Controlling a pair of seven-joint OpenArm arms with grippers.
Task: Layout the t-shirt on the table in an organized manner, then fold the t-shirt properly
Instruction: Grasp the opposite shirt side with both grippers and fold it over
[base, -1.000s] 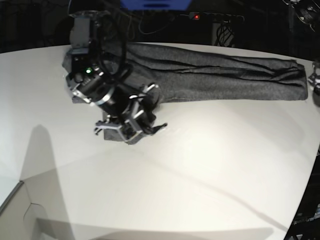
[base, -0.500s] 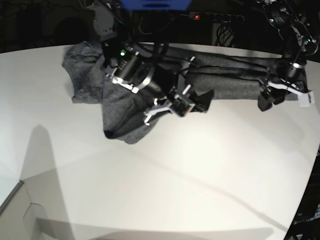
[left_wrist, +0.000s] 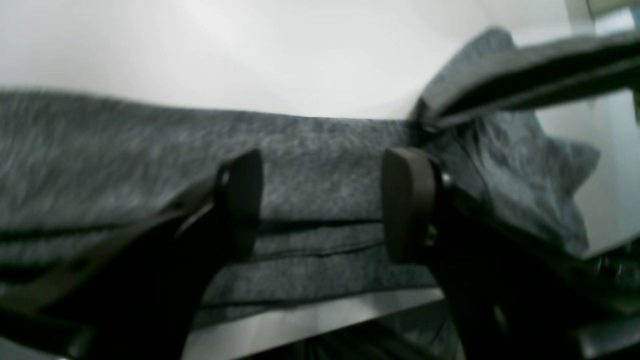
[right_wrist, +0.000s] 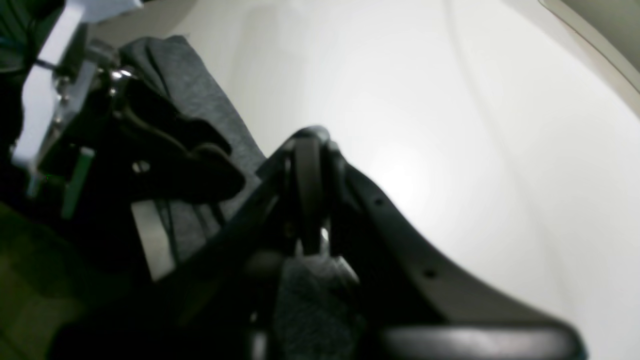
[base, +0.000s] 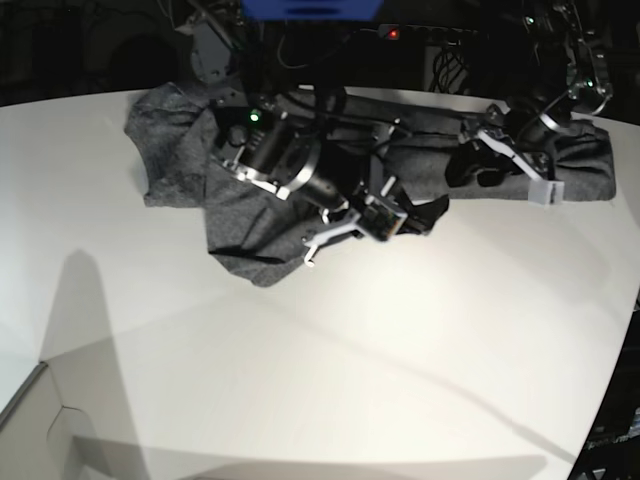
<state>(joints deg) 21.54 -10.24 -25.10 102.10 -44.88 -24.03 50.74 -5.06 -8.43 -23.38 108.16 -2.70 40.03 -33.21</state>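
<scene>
The dark-grey t-shirt (base: 170, 160) lies as a long band across the far part of the white table (base: 350, 350), with a loose flap (base: 250, 250) spread toward the front left. My right gripper (base: 425, 215) reaches over the band's middle. Its fingers (right_wrist: 308, 150) are pressed shut, and grey knit (right_wrist: 310, 290) is bunched just behind them. My left gripper (base: 470, 165) hovers over the shirt's right part. In the left wrist view its fingers (left_wrist: 405, 200) stand apart with only flat t-shirt (left_wrist: 125, 150) behind them. A lifted strip of fabric (left_wrist: 500, 70) crosses that view's top right.
Beyond the table's far edge are dark clutter, cables and a red light (base: 393, 33). The curved table edge (base: 610, 380) runs down the right side. A seam and corner (base: 40, 390) mark the front left. White table (right_wrist: 450, 125) spreads to the right of my right gripper.
My right arm swung from the table in front of the shirt's left end, rightward over its middle, staying shut. My left arm came in from the right and moved left over the shirt.
</scene>
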